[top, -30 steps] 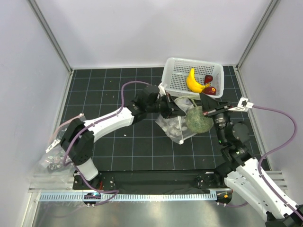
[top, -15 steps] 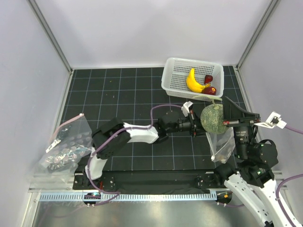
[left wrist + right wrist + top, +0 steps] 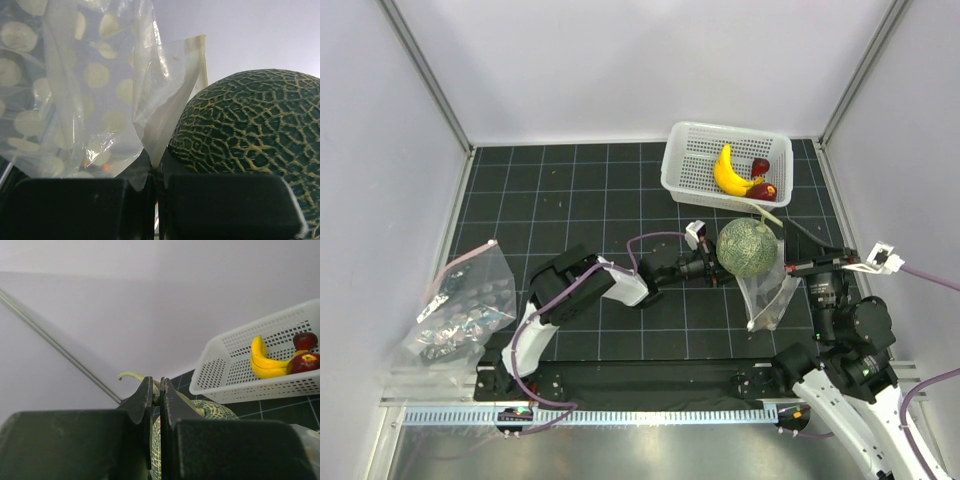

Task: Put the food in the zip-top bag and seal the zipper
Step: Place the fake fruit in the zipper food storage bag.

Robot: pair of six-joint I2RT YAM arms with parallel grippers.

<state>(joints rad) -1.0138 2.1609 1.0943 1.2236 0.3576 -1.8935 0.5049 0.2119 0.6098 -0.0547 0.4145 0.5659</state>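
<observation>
I've got the left gripper (image 3: pixel 156 174) clamped shut on a fold of the bag (image 3: pixel 766 300), with the melon (image 3: pixel 744 247) right against it. The right gripper (image 3: pixel 156 390) is all but closed, pinching the bag's other edge. Banana (image 3: pixel 726 172) and red fruits (image 3: pixel 763 190) are in the basket (image 3: pixel 688 160) — well apart from the bag.

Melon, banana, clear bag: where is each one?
melon (image 3: pixel 744 248), top view, middle of netted rind
banana (image 3: pixel 723 175), top view, middle of its curve
zip-top bag (image 3: pixel 766 299), top view, clear hanging side
</observation>
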